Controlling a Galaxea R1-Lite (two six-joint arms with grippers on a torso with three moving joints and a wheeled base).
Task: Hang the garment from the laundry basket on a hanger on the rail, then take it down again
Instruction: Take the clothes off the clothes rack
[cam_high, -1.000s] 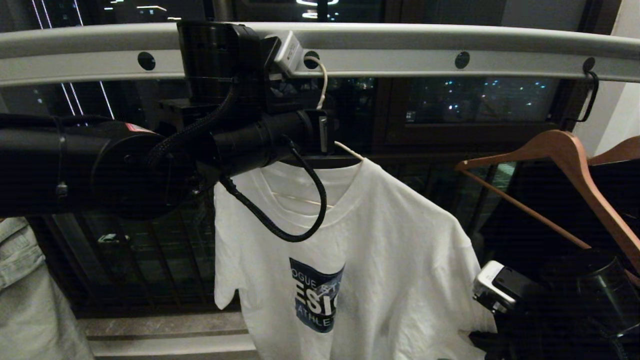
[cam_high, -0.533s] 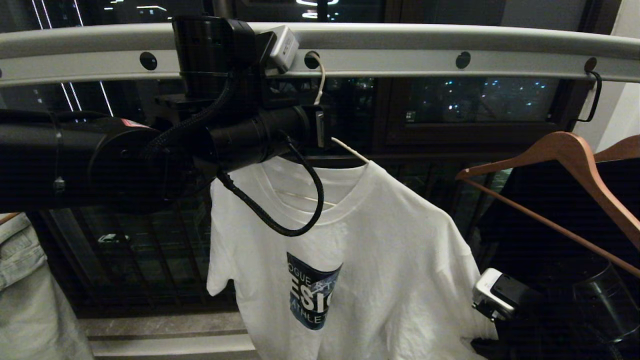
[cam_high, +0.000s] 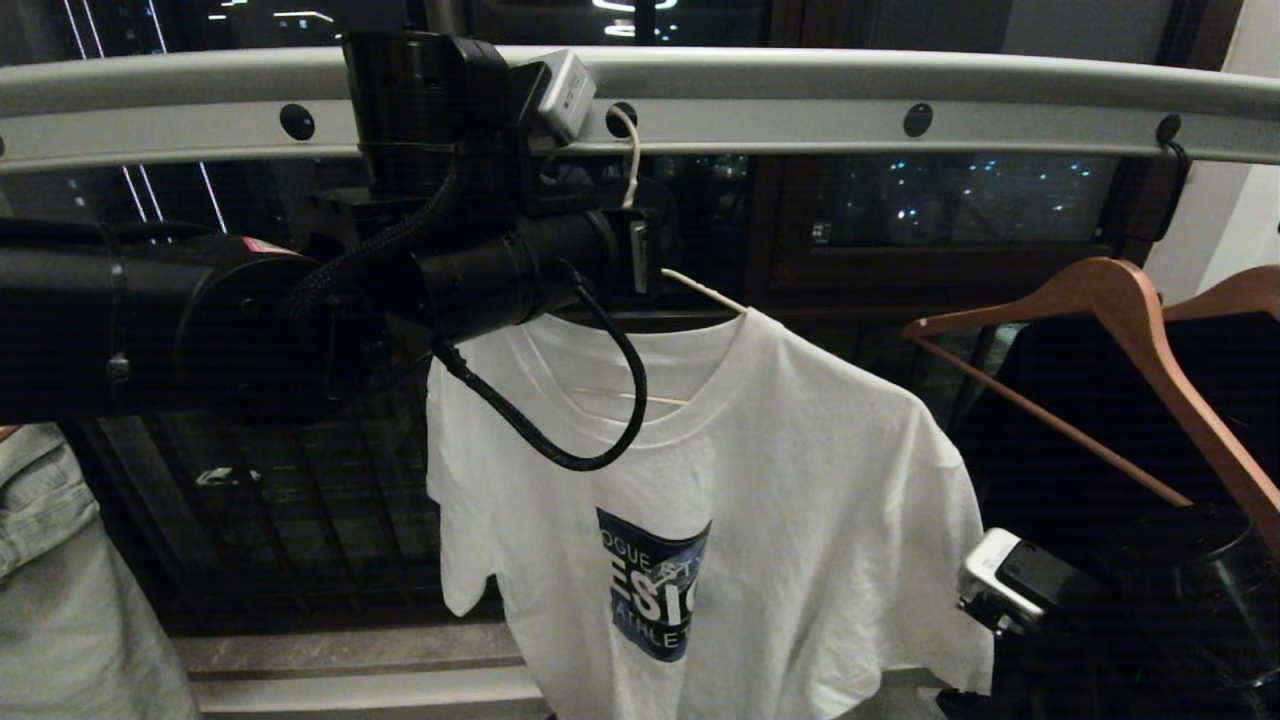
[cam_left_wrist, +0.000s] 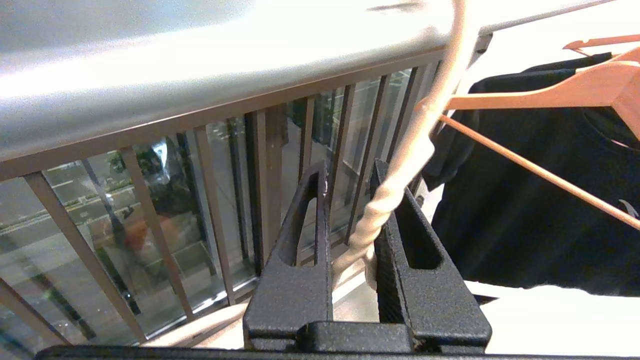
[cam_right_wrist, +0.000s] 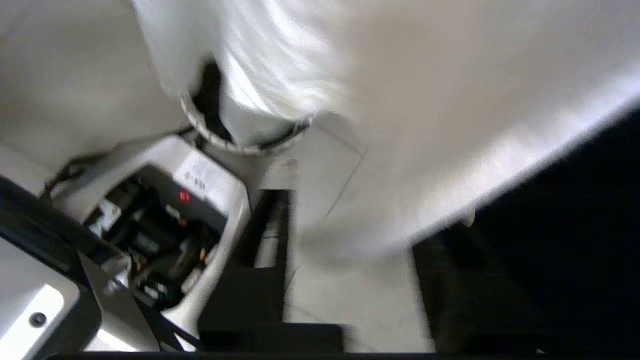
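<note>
Because the hanger (cam_left_wrist: 400, 185) hooks into the rail (cam_high: 760, 125), the left gripper (cam_left_wrist: 350, 200) pinches its twisted neck, steadying the garment (cam_high: 760, 480) below. Right gripper (cam_right_wrist: 345, 260), low beside the hem, stands parted, holding nothing.

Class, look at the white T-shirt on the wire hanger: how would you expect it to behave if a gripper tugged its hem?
The T-shirt probably stays floppy: it drapes in soft folds and would stretch rather than move as one piece. It looks light, as the thin hanger shows no visible sag. A tug might swing it, since the hanger hooks the rail at one hole only, though the left gripper steadies its neck.
</note>
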